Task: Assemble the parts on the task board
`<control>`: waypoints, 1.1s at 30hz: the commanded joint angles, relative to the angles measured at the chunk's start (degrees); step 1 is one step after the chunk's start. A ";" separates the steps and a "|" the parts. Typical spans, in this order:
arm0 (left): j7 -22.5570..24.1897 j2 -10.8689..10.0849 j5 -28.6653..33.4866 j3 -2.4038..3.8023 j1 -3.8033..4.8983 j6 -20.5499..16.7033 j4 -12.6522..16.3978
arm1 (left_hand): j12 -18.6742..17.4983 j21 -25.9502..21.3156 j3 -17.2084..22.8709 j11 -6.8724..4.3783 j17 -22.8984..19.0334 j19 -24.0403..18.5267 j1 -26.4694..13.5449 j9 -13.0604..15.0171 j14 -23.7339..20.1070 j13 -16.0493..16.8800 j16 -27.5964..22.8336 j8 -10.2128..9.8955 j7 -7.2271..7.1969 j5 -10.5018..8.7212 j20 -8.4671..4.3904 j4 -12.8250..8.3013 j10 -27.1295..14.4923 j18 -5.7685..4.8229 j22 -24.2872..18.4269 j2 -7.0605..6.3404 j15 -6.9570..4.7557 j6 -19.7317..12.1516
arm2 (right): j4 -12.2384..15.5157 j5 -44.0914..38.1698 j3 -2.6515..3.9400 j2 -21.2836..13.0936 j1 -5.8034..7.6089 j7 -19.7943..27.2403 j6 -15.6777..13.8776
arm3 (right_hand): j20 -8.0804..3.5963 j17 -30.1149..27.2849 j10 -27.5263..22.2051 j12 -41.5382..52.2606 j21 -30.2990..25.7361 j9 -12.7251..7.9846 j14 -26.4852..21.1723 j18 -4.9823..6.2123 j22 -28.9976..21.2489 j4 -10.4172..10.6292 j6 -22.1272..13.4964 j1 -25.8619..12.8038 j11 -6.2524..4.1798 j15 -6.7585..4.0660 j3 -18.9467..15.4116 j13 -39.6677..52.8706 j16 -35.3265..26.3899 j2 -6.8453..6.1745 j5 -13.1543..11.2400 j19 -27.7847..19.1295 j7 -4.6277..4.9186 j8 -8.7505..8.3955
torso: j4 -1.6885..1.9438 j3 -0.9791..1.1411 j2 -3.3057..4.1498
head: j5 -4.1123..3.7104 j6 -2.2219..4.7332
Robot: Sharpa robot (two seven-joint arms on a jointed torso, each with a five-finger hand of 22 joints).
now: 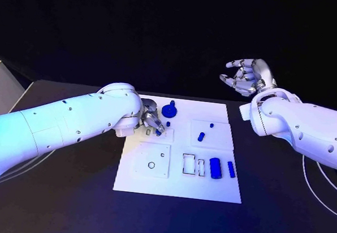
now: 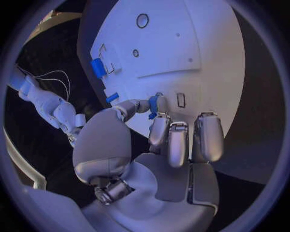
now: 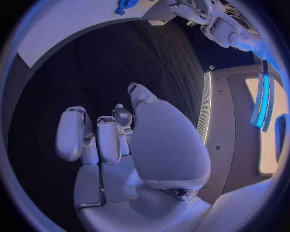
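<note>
While the black table (image 1: 61, 195) lay dark under bluish light, the white task board (image 1: 179, 180) sat flat at its middle, with small blue parts (image 1: 221, 169) spread over it — a round knobbed piece (image 1: 170, 111) near its far edge and two cylinders lying beside open rectangular slots nearer the robot. The left hand (image 1: 152, 124) hovered low over the board's far left corner, pinching a small blue part (image 2: 153, 105) between thumb and fingertip. The right hand (image 1: 246, 76) hung raised beyond the board's far right corner — fingers loosely curled and apart, nothing in them.
</note>
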 commanded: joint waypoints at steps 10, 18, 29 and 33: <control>-0.29 -0.48 -0.06 -0.09 -0.09 1.51 0.79 | -0.46 -0.11 7.68 -0.29 14.52 -0.07 2.40 -0.06 5.77 -0.26 0.02 0.25 -1.49 0.20 -0.08 -7.85 0.23 -0.42 -0.04 1.72 -0.37 1.60 | -0.33 -0.17 0.04 0.06 0.04 0.30 0.02 | -0.02 -0.14 -0.23 -0.51 -0.35 -0.08 -0.06 0.34 0.02 0.00 -0.14 -0.20 0.03 -0.10 0.33 -0.18 -0.27 -0.41 0.23 -0.22 0.00 0.30 | -0.01 0.00 -0.02 | 0.04 -0.27; -0.39 -0.74 -0.09 -0.08 -0.10 1.66 0.99 | -0.46 -0.11 7.66 -0.28 14.54 -0.06 2.46 -0.06 5.78 -0.25 0.04 0.23 -1.47 0.18 -0.08 -7.88 0.24 -0.42 -0.03 1.74 -0.36 1.59 | -0.51 -0.19 0.04 0.11 0.03 0.28 0.02 | -0.03 -0.17 -0.26 -0.55 -0.50 -0.08 -0.07 0.37 -0.08 0.00 -0.15 -0.22 0.03 -0.10 0.34 -0.24 -0.30 -0.42 0.25 -0.25 0.00 0.31 | 0.02 0.01 -0.02 | 0.07 -0.34; -0.43 -0.81 -0.53 -0.08 -0.11 1.74 0.82 | -0.64 -0.21 7.61 -0.25 14.34 -0.16 2.48 -0.07 5.72 -0.48 -0.08 0.21 -1.44 0.15 -0.07 -7.85 0.16 -0.38 -0.22 1.77 -0.34 1.57 | -0.58 -0.19 0.04 0.24 0.01 0.31 0.13 | -0.03 -0.51 -0.45 -0.79 -0.91 -0.09 -0.20 0.45 -0.34 0.01 -0.17 -0.28 0.03 -0.10 0.37 -0.50 -0.57 -0.47 0.30 -0.35 0.00 0.32 | -0.06 0.00 -0.01 | 0.16 -0.38; -0.44 -0.71 -0.60 -0.09 -0.12 1.81 0.73 | -0.64 -0.21 7.61 -0.25 14.34 -0.16 2.48 -0.07 5.72 -0.48 -0.08 0.21 -1.44 0.15 -0.07 -7.85 0.16 -0.38 -0.22 1.77 -0.34 1.57 | -0.53 -0.19 0.04 0.26 0.01 0.30 0.16 | -0.03 -0.51 -0.45 -0.79 -0.91 -0.09 -0.20 0.45 -0.34 0.01 -0.17 -0.28 0.03 -0.10 0.37 -0.50 -0.57 -0.47 0.30 -0.35 0.00 0.32 | -0.04 0.01 -0.01 | 0.12 -0.46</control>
